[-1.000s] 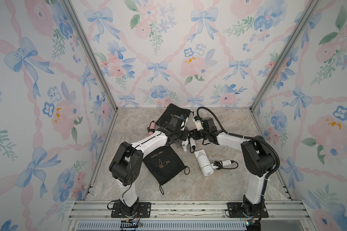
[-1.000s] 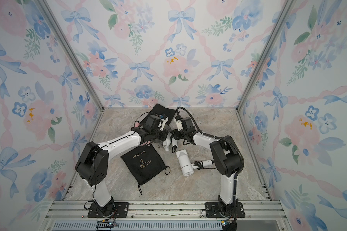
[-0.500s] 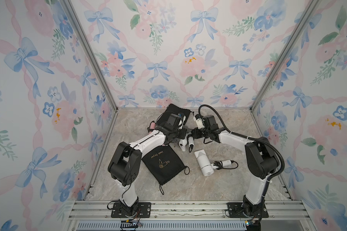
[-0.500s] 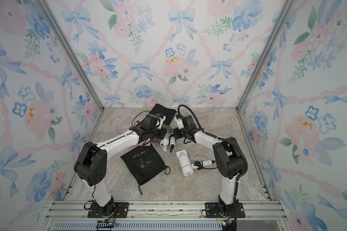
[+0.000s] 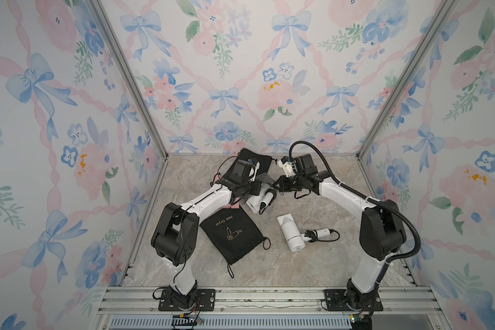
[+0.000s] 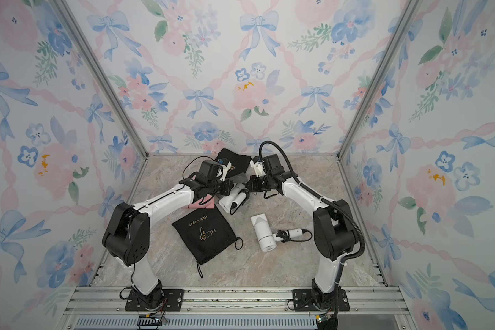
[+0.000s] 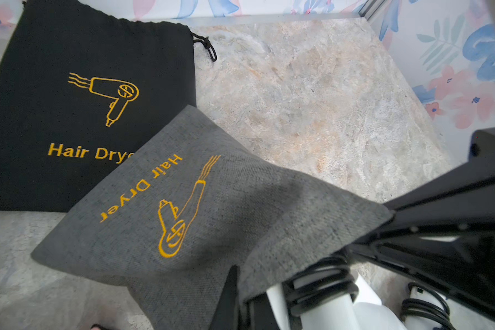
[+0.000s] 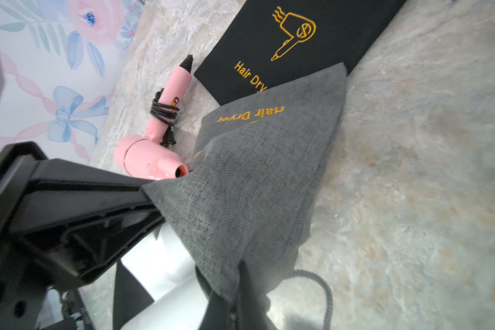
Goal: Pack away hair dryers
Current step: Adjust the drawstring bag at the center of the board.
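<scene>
A grey pouch (image 7: 183, 214) with gold print is lifted at its mouth between both arms near the back of the table. My left gripper (image 7: 237, 300) is shut on one edge of the mouth, and my right gripper (image 8: 235, 297) is shut on the opposite edge. A white hair dryer (image 5: 257, 200) with a cord wound round its handle lies just below the mouth. Whether its end is inside I cannot tell. A pink hair dryer (image 8: 155, 154) lies beside the pouch, mostly under the left arm in both top views. Another white hair dryer (image 5: 290, 234) lies at the front right.
A black pouch (image 5: 232, 233) lies flat in front of the left arm. Another black pouch (image 7: 69, 100) lies against the back wall, partly under the grey one. The flowered walls stand close behind. Bare marble (image 5: 312, 271) shows toward the front rail.
My right gripper has shut on the grey pouch's edge and shifted slightly toward the back. The left gripper has kept its hold at about the same height, while the right one has risen.
</scene>
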